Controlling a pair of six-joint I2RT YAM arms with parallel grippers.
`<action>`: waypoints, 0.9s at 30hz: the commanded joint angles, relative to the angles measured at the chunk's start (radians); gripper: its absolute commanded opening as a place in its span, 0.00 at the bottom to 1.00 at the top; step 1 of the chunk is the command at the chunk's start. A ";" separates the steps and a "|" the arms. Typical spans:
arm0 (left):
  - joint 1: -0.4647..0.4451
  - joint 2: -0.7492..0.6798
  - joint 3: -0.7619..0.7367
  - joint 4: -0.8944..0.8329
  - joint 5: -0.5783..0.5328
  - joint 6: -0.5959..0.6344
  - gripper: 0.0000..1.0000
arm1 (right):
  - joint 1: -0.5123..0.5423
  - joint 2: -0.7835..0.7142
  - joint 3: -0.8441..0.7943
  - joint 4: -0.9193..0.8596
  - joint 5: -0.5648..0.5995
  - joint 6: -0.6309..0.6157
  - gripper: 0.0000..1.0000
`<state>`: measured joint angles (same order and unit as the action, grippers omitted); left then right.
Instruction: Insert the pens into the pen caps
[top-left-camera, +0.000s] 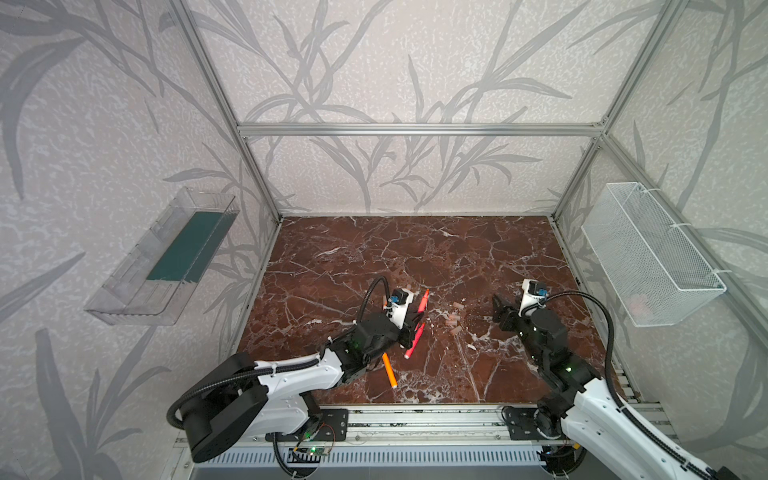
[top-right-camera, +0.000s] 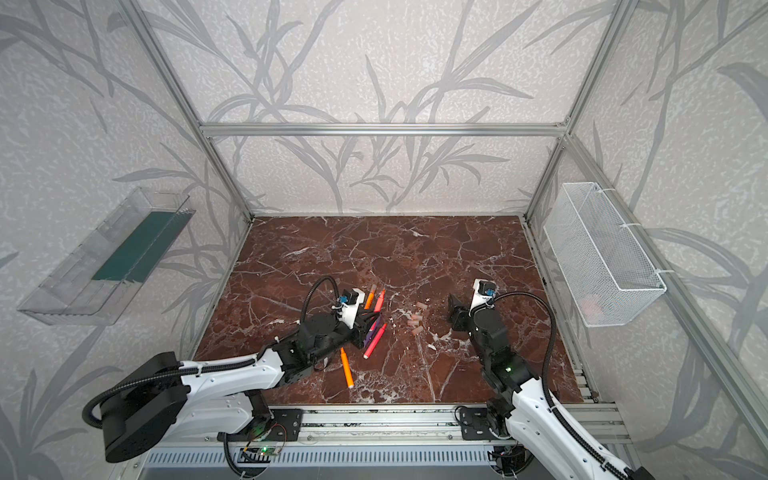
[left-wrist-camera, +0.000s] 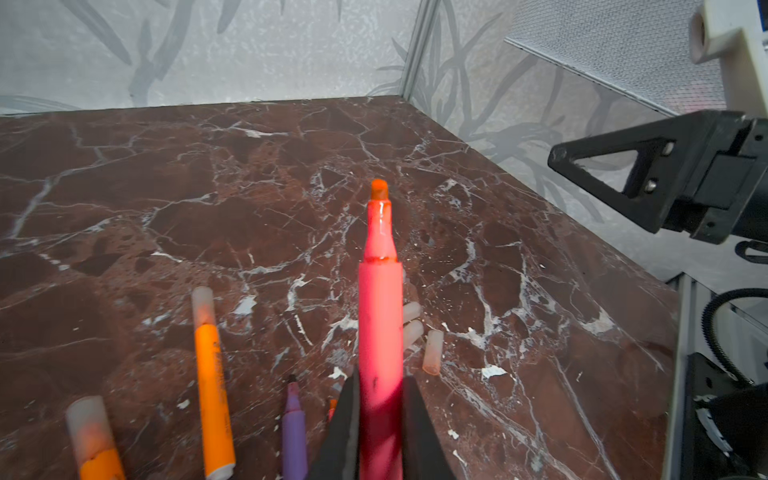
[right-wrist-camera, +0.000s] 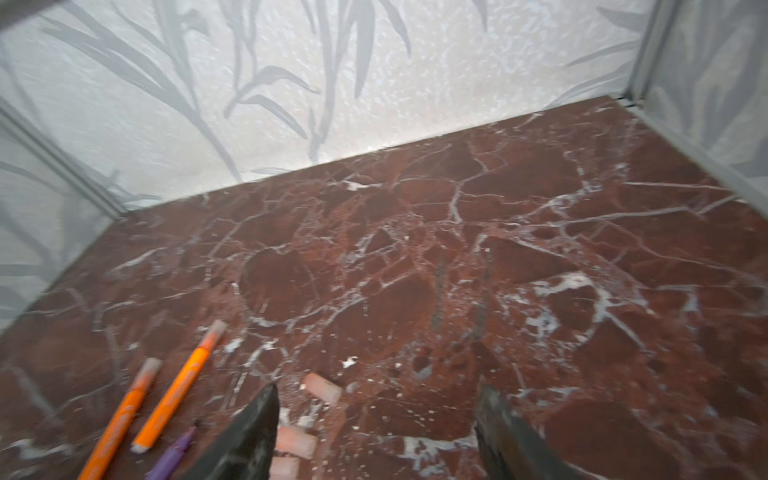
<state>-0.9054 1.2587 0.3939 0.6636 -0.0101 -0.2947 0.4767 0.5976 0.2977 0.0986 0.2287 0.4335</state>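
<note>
My left gripper (left-wrist-camera: 380, 415) is shut on a pink-red pen (left-wrist-camera: 380, 316), whose uncapped tip points out ahead; in both top views this pen (top-left-camera: 424, 301) (top-right-camera: 379, 301) sticks out past the gripper. Four loose pen caps (top-left-camera: 452, 320) (top-right-camera: 414, 321) (left-wrist-camera: 432, 351) (right-wrist-camera: 322, 387) lie between the two arms. My right gripper (right-wrist-camera: 374, 411) (top-left-camera: 500, 311) is open and holds nothing, just right of the caps. On the table lie a second pink-red pen (top-left-camera: 414, 341), an orange pen (top-left-camera: 390, 370), a purple pen (left-wrist-camera: 294, 432), and two orange pens wearing caps (left-wrist-camera: 212, 374) (left-wrist-camera: 93, 440).
The brown marble table (top-left-camera: 374, 257) is walled on three sides. A white wire basket (top-left-camera: 648, 257) hangs on the right wall and a clear plastic tray (top-left-camera: 166, 257) on the left wall. A metal rail (top-left-camera: 415, 419) runs along the front edge.
</note>
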 joint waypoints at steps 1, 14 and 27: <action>-0.014 0.043 0.053 0.114 0.053 0.015 0.00 | 0.038 -0.023 -0.012 0.068 -0.191 0.122 0.73; -0.106 0.124 0.108 0.133 -0.048 0.098 0.00 | 0.362 0.274 0.078 0.297 -0.160 0.179 0.70; -0.163 0.141 0.122 0.121 -0.014 0.176 0.00 | 0.363 0.339 0.112 0.332 -0.152 0.257 0.51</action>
<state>-1.0561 1.3899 0.4786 0.7578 -0.0357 -0.1650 0.8341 0.9154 0.3721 0.3943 0.0704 0.6571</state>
